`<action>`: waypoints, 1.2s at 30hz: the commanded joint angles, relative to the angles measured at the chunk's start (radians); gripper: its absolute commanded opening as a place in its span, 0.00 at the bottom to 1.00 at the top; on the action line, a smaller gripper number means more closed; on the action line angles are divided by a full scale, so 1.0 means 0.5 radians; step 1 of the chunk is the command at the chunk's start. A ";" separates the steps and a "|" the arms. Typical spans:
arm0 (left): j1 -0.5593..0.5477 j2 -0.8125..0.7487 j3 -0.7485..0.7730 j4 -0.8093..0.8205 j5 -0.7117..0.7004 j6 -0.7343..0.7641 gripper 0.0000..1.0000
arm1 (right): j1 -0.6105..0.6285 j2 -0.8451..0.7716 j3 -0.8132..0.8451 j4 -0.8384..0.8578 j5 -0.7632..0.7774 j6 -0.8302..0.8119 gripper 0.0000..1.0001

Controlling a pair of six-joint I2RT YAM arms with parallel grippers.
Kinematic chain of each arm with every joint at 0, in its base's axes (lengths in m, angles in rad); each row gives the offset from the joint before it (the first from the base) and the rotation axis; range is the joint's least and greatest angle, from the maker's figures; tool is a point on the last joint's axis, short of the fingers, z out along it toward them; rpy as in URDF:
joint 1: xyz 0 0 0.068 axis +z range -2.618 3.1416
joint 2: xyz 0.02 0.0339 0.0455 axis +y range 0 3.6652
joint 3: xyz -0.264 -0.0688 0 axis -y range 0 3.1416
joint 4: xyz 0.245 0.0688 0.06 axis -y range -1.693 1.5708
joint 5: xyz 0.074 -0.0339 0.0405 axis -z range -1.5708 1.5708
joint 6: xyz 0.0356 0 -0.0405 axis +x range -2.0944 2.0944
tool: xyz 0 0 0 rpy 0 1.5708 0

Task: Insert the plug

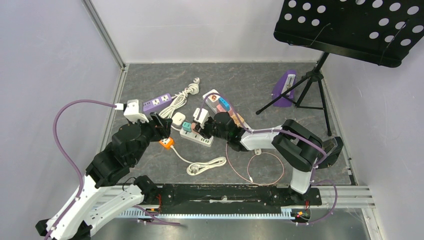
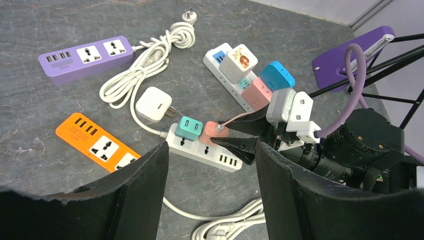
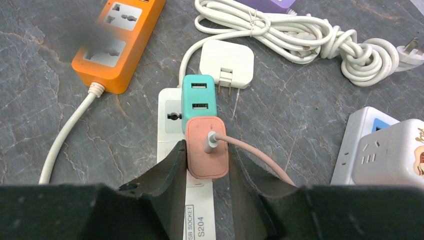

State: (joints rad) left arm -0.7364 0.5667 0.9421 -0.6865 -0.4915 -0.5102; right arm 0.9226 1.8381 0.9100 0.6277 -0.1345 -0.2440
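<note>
The pink plug, with a pink cable coming out of its top, sits on the white power strip right beside a teal USB charger. My right gripper is shut on the pink plug, one finger on each side. In the left wrist view the plug stands on the strip about level with the teal charger. My left gripper hangs open above the table to the left of the strip, holding nothing. From above, both grippers flank the strip.
An orange strip lies left of the white one. A loose white charger, a purple strip and coiled white cable lie behind. A second white strip carries several chargers. A music stand tripod stands at the right.
</note>
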 commanded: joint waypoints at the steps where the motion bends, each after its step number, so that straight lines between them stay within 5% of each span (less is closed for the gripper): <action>1: 0.003 -0.006 -0.007 0.051 -0.010 0.031 0.69 | -0.011 0.017 0.031 -0.213 -0.009 -0.026 0.00; 20: 0.003 0.005 -0.013 0.066 0.001 0.029 0.69 | -0.029 -0.036 -0.004 -0.299 -0.004 -0.064 0.00; 36: 0.003 0.014 -0.046 0.099 -0.002 0.020 0.69 | -0.005 0.052 -0.415 0.022 0.073 0.049 0.00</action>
State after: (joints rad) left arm -0.7364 0.5671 0.9295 -0.6792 -0.4904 -0.5102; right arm 0.9142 1.8168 0.7673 0.7746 -0.1295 -0.2455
